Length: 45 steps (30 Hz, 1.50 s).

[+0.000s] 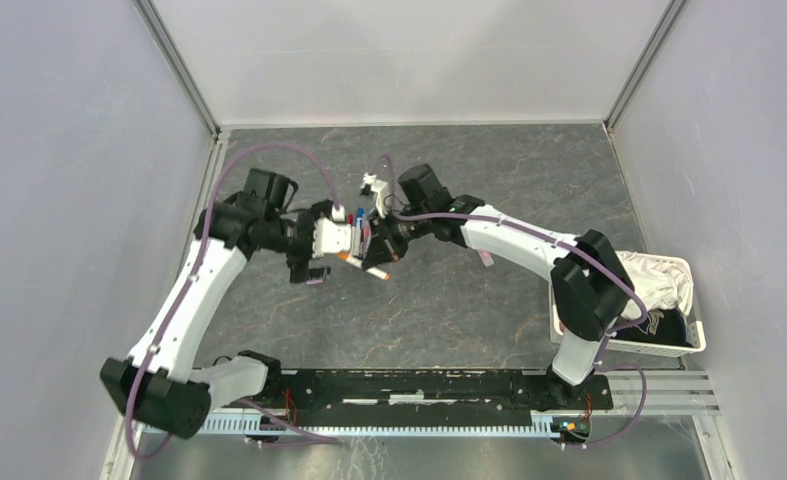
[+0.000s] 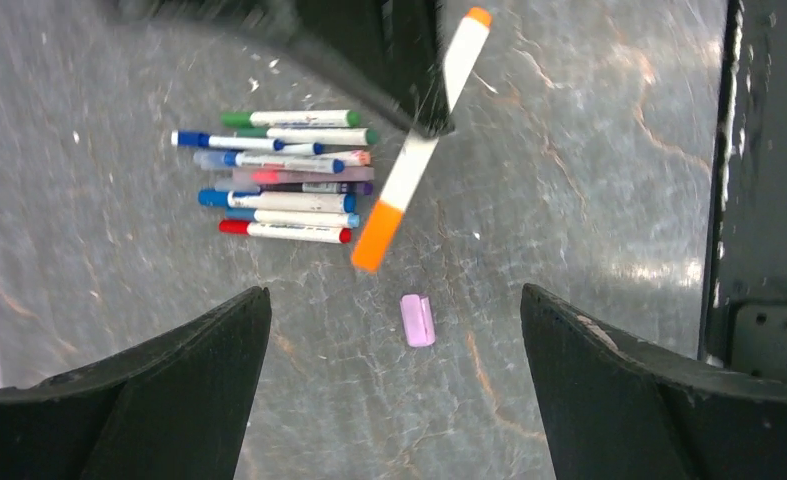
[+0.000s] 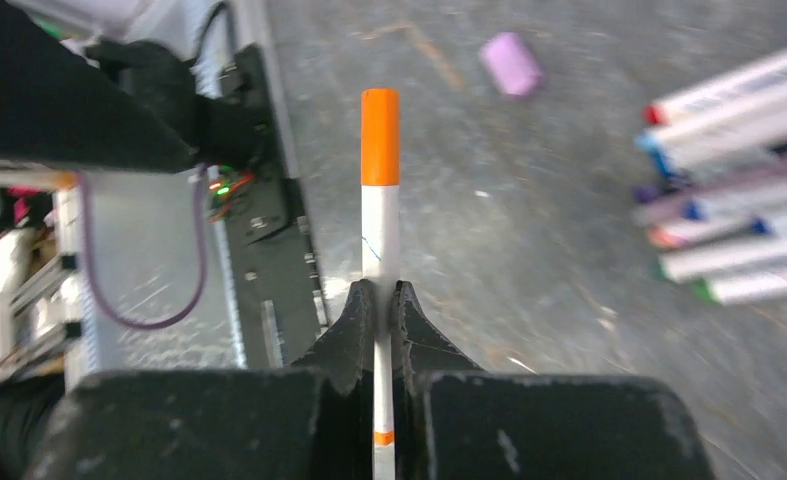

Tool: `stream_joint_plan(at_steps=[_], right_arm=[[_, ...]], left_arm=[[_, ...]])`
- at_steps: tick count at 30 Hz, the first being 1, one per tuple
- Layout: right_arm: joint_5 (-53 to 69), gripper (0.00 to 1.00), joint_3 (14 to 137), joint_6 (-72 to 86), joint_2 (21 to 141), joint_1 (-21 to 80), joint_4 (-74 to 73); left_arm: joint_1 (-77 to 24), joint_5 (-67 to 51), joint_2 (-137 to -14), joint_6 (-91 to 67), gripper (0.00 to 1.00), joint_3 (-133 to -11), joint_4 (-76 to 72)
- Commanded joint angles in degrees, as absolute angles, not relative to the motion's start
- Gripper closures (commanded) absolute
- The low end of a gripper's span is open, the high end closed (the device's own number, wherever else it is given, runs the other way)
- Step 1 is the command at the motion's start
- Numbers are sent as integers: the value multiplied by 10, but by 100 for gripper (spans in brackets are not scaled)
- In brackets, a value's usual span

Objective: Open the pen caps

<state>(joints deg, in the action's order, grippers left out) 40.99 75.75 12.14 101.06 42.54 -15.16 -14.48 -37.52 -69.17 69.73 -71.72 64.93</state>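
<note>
My right gripper [image 3: 380, 290] is shut on the white barrel of an orange pen [image 3: 380, 240], held above the table. Its orange cap [image 3: 380, 135] sticks out past the fingertips and is still on the pen. In the left wrist view the same pen [image 2: 409, 170] hangs tilted, orange cap [image 2: 377, 235] lowest. My left gripper [image 2: 394, 292] is open and holds nothing, higher than that cap. A loose lilac cap [image 2: 418, 320] lies on the table between its fingers. Several capped pens [image 2: 284, 175] lie in a pile to the left.
A white basket [image 1: 694, 340] with cloth in it stands at the right edge. A black rail [image 1: 419, 385] runs along the near edge. Grey walls close the table in on three sides. Both arms meet at the table's middle [image 1: 364, 240].
</note>
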Motion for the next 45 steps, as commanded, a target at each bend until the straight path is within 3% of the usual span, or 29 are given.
stream_joint_plan(at_steps=[1,8,13,17,22,25,27,28,32,36,40,42,44,45], right_arm=[[527,100,798,143,1029,449,-121],[553,100,809,161,1036,459,-107],[564,100,809,171,1038,461,-95],[577,100,807,189,1042,465,-73],[587,100,804,198,1042,469,-59],[589,99,804,198,1045,471,-59],[588,82,804,194,1048,472,-65],[587,78,802,193,1050,473,-65],[586,58,809,217,1069,482,-45],[595,55,839,251,1096,494,-16],[594,61,864,285,1122,500,8],[594,76,873,308,1133,500,29],[590,100,884,310,1140,500,22],[587,100,886,298,1140,499,5]], left_arm=[[-213,-313,-631,788,3,-676,677],[-252,-251,-585,821,18,-605,656],[-254,-240,-577,823,40,-593,615],[-260,-257,-584,817,52,-607,603],[-265,-249,-592,822,58,-606,611],[-268,-243,-592,828,74,-604,615],[-270,-235,-591,833,95,-606,618],[-270,-231,-591,834,97,-608,620],[-272,-231,-583,845,98,-609,624],[-278,-234,-579,845,98,-613,623],[-281,-234,-578,840,98,-614,623],[-283,-234,-575,841,98,-612,623],[-284,-229,-573,842,98,-611,624],[-284,-222,-573,845,98,-611,626]])
